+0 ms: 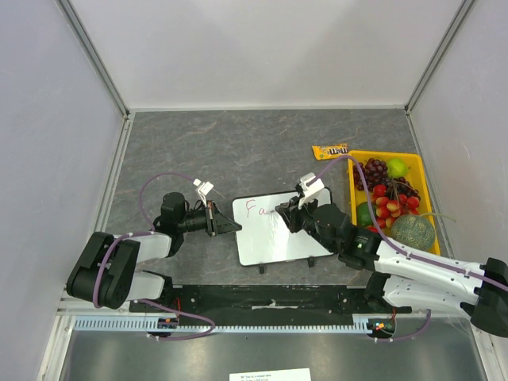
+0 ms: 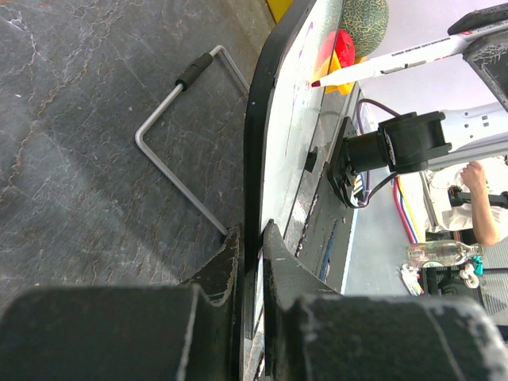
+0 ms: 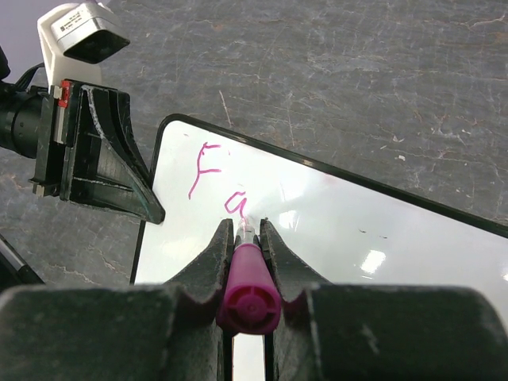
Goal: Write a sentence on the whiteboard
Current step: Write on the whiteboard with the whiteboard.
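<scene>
The bench (image 1: 238, 135) is a dark grey sheet with pale veins like marble, closed in by plain white walls. The whiteboard (image 1: 274, 242) lies close to its near edge, about the middle, between the two arms. The left pincer (image 2: 252, 238) is shut narrow on the board's left edge, one jaw on each face of the thin black frame. The right pincer (image 3: 248, 226) is closed on a marker (image 3: 248, 298). The round magenta end of the marker faces the wrist camera, and the tip is down on the glossy white face. The sentence (image 3: 218, 186) is only a pink "Fa" at the board's far left corner, and the tip stands just right of the "a".

We judge that the next letter is in hand. The face is smooth and slippery, so we would press lightly and make short strokes. We would hold the line parallel to the far edge. The left grip should stay firm, so the light board does not slide under the tip.
</scene>
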